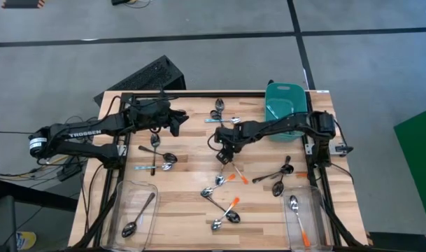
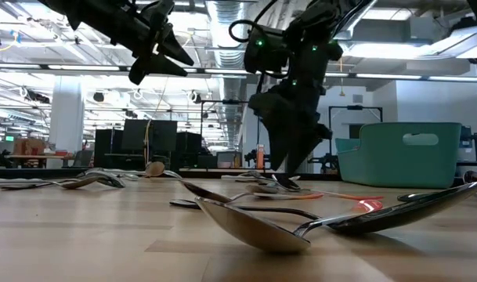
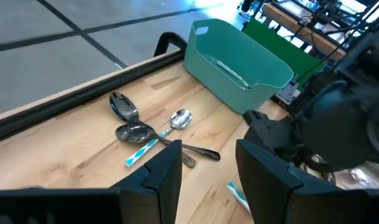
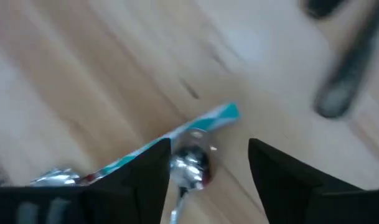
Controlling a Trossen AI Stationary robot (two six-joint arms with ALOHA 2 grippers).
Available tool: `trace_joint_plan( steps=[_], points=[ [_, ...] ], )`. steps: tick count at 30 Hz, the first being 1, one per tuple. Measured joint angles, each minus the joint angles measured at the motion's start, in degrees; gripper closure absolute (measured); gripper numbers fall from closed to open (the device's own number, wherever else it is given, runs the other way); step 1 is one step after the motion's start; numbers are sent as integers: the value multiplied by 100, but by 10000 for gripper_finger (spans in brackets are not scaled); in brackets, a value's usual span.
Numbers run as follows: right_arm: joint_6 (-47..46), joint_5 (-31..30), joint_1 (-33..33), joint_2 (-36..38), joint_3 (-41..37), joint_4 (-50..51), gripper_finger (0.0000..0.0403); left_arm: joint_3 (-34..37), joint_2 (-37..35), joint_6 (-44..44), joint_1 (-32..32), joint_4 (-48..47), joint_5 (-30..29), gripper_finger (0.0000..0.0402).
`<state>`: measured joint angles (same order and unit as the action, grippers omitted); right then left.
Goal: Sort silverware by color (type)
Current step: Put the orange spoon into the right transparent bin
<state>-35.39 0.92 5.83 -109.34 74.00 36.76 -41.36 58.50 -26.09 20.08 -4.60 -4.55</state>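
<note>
Spoons with orange, light blue and dark handles lie scattered on the wooden table. My right gripper points steeply down, open, low over the table's middle. In the right wrist view a shiny spoon bowl shows between its fingers, beside a light-blue-handled spoon; I cannot tell whether they touch. My left gripper hangs open above the far left part, nothing between its fingers. Three spoons lie beyond it near the far edge.
A teal tub stands at the far right. A clear bin at the near left holds a dark spoon, and another at the near right holds an orange-handled spoon. More spoons lie at the left, the middle and the right.
</note>
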Motion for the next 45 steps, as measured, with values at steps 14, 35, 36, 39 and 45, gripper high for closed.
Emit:
trace_joint_plan(
  steps=[14, 35, 36, 39, 45],
  points=[
    [566, 419, -245, -418, 4, 166, 265, 0, -2, -62, -24, -177, -35, 264],
    [545, 190, -346, -255, 161, 585, 388, 0, -2, -264, -20, -396, -214, 264],
    [544, 186, -339, -194, 223, 642, 388, 0, -2, -277, -20, -396, -215, 264],
    [543, 167, -365, 18, 455, 907, 388, 0, -2, -302, -17, -396, -239, 264],
    [517, 174, -480, 626, 753, 1385, 388, 0, -2, -234, -9, -424, -501, 264]
  ],
)
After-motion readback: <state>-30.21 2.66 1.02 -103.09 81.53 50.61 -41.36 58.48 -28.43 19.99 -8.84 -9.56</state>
